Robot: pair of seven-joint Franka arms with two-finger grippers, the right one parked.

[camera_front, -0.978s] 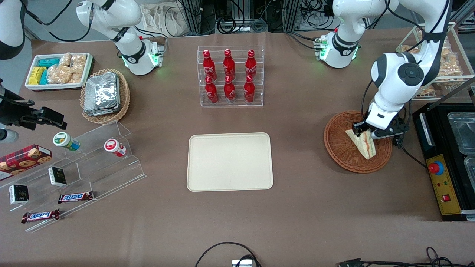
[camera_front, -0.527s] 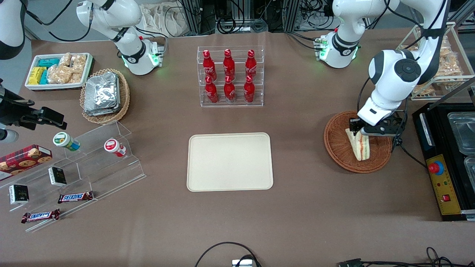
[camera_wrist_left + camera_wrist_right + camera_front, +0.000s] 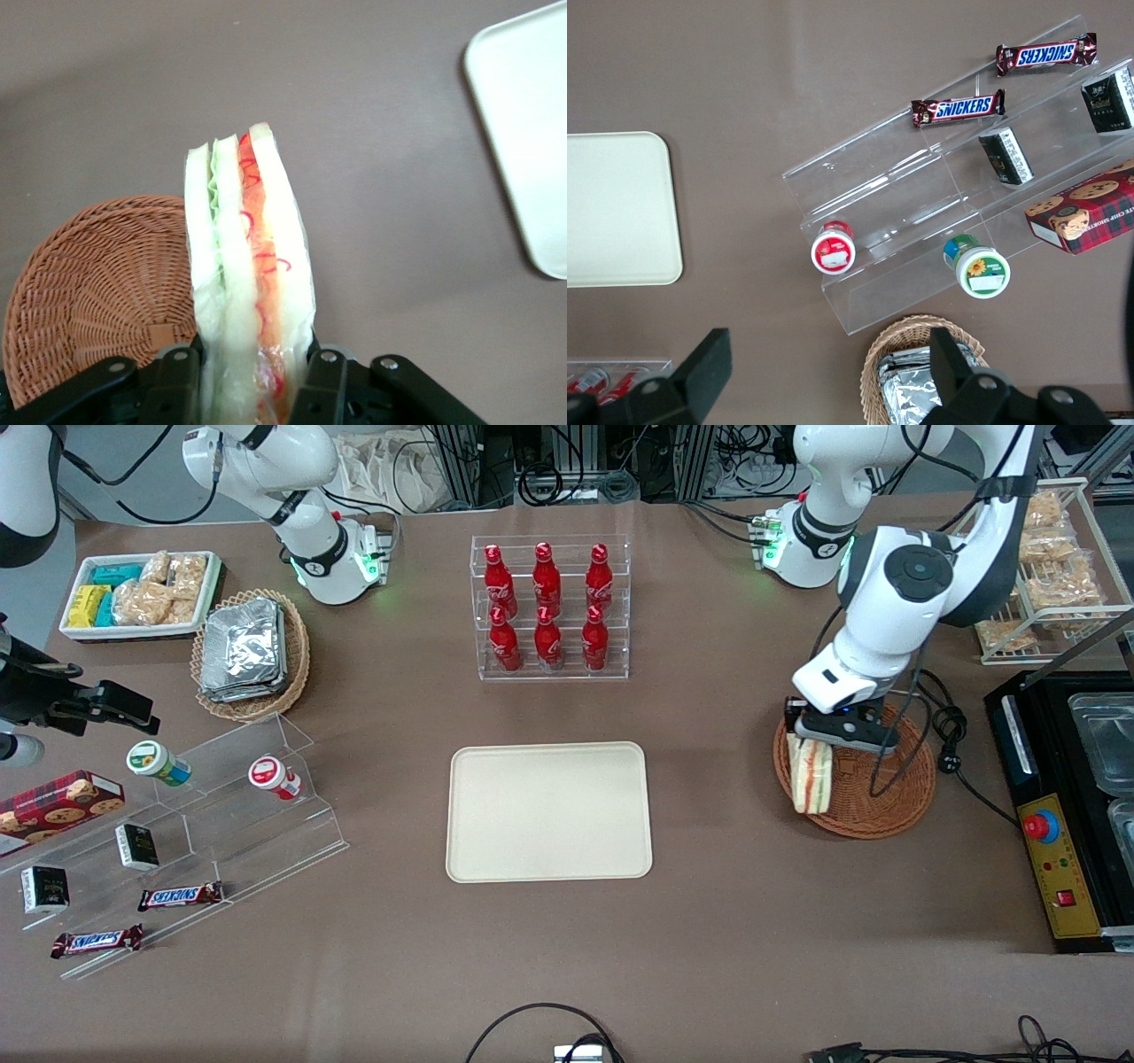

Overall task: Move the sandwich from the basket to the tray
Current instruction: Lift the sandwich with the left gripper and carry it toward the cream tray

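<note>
The sandwich (image 3: 811,776) is up off the wicker, hanging point-down above the rim of the basket (image 3: 886,815) on the side that faces the tray (image 3: 548,812). The gripper (image 3: 824,737) has it by its upper end, fingers closed in against the two bread faces, and the wedge dangles straight below them. From the front, the sandwich's lower tip overlaps the basket's edge, so it sits right above that rim rather than above the middle of the bowl.

The wrist camera gives the close look: the sandwich (image 3: 250,274) is pinched between the two black fingers (image 3: 174,382), white bread slices outside, green leaf along one seam, red and orange filling along the other, all under clear wrap. Below it the basket (image 3: 97,292) shows bare weave with nothing lying in it, and brown tabletop fills the gap toward the tray (image 3: 528,133), of which only one edge with its two rounded corners shows.

Taking the basket as the mark: the tray lies well apart from it toward the parked arm's end of the table, flat and bare. The rack of red bottles (image 3: 548,607) stands farther from the front camera than the tray. A black machine (image 3: 1059,815) sits just beside the basket, toward the working arm's end.
</note>
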